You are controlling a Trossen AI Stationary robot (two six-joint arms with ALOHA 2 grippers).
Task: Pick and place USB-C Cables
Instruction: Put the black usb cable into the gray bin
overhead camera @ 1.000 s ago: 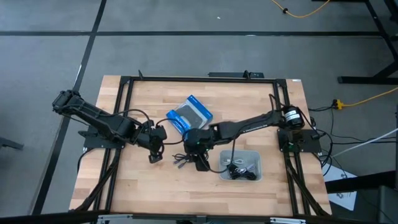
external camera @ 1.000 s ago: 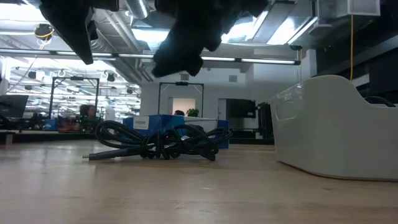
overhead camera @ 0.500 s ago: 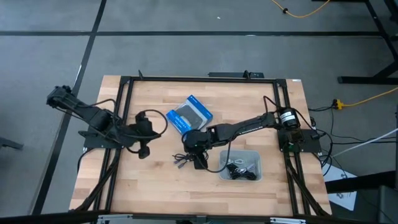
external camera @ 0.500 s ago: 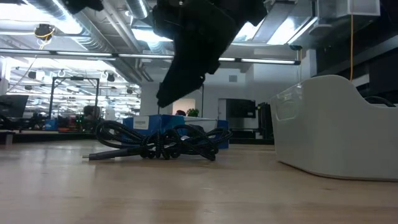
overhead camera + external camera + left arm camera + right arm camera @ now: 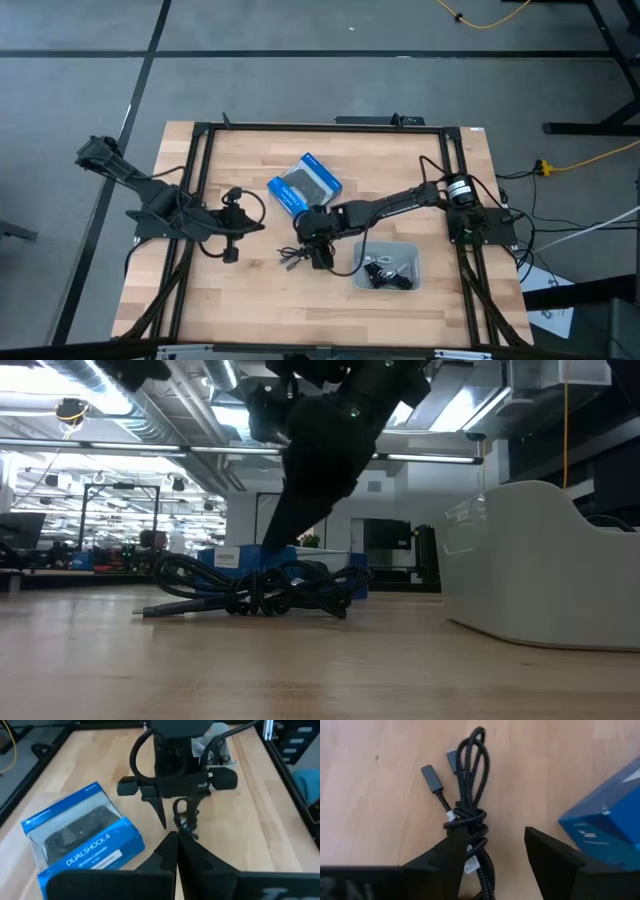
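Step in hand, as I read it: reach for the pick. Nothing is lifted.

- Pale wooden slatted worktop (image 5: 250,300) with black frame: one.
- Dark six-joint arms: two. Right arm is at work; left arm waits off to the side, its claw (image 5: 229,251) well apart from the cable. From its wrist view the two dark fingers look pressed together, empty.
- Blue-and-black flat box (image 5: 305,186) printed "DUALSHOCK 4": one, just beside the right claw on the side away from the bin. Not a target.
- Whitish translucent plastic bin (image 5: 410,248): one, near the right claw on its other side. It holds a tangle of dark and pale cables (image 5: 385,273); count not readable. Judged to be the drop point.
- Black braided USB-C cable bundle (image 5: 470,817), knotted at its middle, two grey plug ends showing: one loose on the worktop.
- Right claw (image 5: 495,850): fingers apart, gripping nothing. Wrist view puts the bundle's lower loops between the fingers, nearer one finger (image 5: 451,855). Low view shows the claw angled down just over the bundle; contact can't be told.

Next move calls for: a little more descent until the fingers straddle the knot, then close there so all loops come up together. Keep clear of the box edge beside the claw. Then lift, carry over the bin, release.
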